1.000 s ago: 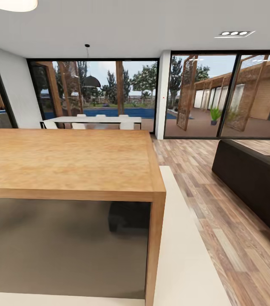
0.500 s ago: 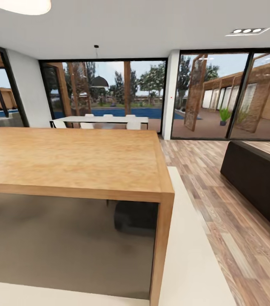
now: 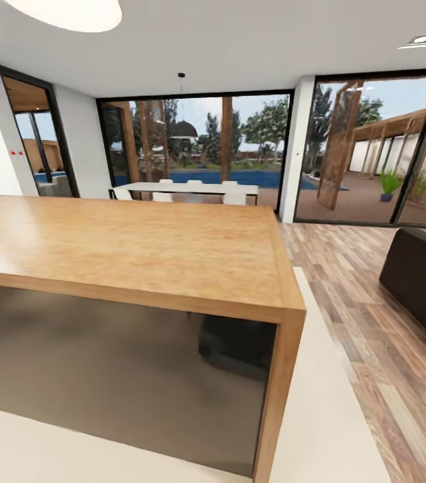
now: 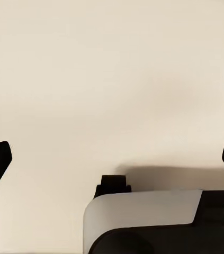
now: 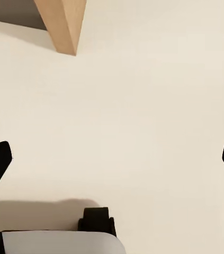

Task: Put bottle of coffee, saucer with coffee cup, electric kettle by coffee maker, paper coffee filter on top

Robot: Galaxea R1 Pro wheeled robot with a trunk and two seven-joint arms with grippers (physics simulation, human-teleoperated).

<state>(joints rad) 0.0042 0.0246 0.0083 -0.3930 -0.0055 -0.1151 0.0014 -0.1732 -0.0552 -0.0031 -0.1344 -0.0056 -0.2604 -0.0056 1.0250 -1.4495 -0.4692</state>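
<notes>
Wooden table (image 3: pixel 139 248) cut off at left; both end effectors spread wide

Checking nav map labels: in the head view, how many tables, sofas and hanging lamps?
Tables: 2, the wooden table and the white dining table
Sofas: 1, the sofa
Hanging lamps: 2, the black lamp and the white lamp
Total: 5

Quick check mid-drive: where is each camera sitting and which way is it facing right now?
Head view: on the head, facing forward across the wooden table toward glass doors.
Left wrist view: on the left arm, facing down at the cream floor; left gripper open.
Right wrist view: facing down; right gripper open.
Shared: the table leg.
</notes>
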